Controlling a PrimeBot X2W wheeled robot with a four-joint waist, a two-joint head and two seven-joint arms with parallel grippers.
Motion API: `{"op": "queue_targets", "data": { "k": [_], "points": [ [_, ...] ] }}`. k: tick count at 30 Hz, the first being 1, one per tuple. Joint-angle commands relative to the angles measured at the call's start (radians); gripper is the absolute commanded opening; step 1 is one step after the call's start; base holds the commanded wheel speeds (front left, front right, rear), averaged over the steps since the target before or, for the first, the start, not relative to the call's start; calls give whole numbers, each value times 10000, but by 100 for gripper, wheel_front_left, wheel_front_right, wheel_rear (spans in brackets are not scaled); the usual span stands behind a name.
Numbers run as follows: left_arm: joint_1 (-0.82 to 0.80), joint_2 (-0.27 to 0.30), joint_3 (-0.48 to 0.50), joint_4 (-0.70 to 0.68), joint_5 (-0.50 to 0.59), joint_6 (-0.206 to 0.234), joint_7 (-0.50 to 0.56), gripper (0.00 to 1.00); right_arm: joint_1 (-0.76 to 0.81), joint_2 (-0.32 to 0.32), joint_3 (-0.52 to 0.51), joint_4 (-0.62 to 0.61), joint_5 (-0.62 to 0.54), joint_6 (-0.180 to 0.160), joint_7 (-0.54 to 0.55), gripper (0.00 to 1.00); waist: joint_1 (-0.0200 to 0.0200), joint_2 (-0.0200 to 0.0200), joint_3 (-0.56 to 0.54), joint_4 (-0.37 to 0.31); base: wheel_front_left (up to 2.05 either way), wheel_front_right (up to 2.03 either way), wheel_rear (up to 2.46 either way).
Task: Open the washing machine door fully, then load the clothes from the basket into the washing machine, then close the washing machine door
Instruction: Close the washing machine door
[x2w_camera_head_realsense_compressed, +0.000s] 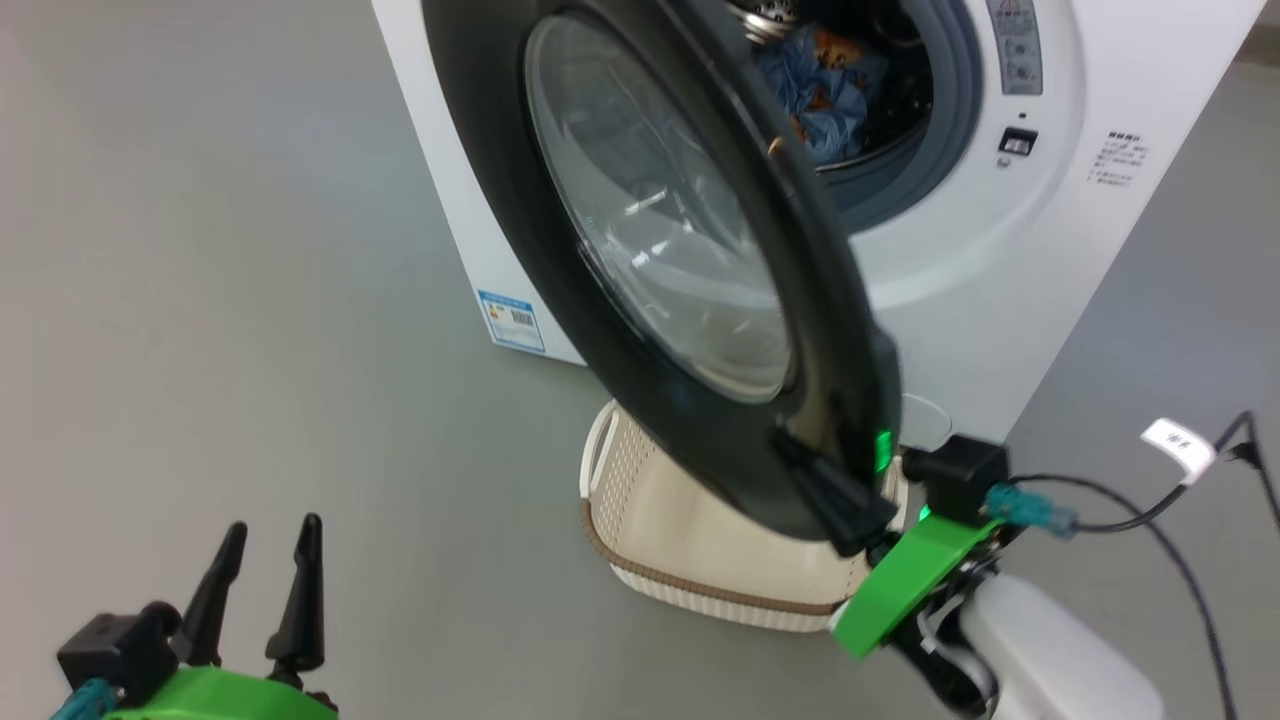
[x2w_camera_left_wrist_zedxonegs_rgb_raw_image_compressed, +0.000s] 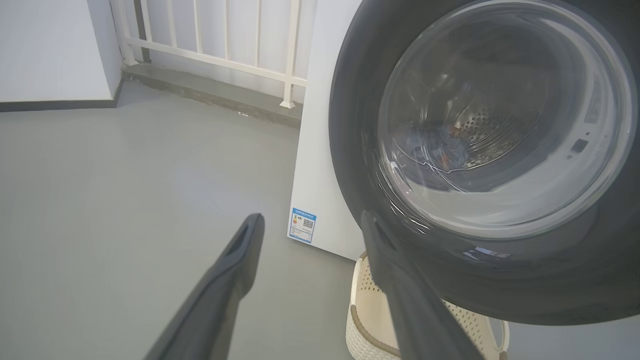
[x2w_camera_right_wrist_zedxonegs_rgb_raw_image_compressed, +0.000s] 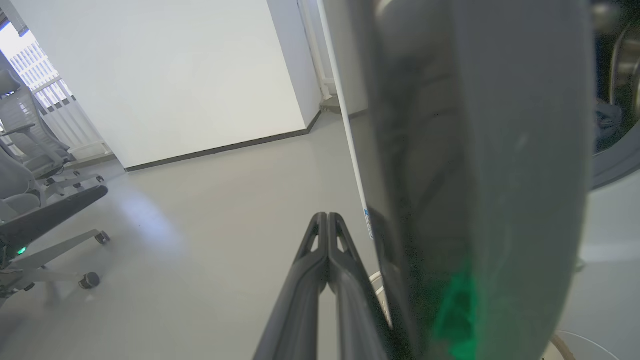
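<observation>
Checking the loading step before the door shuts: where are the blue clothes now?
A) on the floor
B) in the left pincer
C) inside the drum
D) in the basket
C: the clothes lie inside the washing machine, behind the part-open door; what shows of the basket holds none.

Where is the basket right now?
In the head view the basket sits low and centre on the floor, in front of the washing machine, under the open door's bottom edge, just left of the right claw.

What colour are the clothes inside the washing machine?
The clothes are light blue with orange-brown patches; head view shows them best.
</observation>
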Motion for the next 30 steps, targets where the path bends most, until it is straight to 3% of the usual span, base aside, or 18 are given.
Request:
{"op": "queue_targets", "data": {
  "k": [1, 10, 30],
  "points": [
    [-552, 286, 364, -298, -75, -23, -136, 100, -397, -67, -252, -138, -89, 8, -49, 0, 0, 0, 409, 14, 0, 0, 0],
    [-1013, 301, 315, -472, -228, -23, -136, 100, -1218, -165, -2474, 284, -655, 8, -49, 0, 0, 0, 1517, 81, 0, 0, 0],
    [-1997, 204, 131, -601, -572, -23, -136, 100, -4221, -465, -4660, 1659, -1763, 8, -49, 0, 0, 0, 3242, 439, 0, 0, 0]
  ]
}}
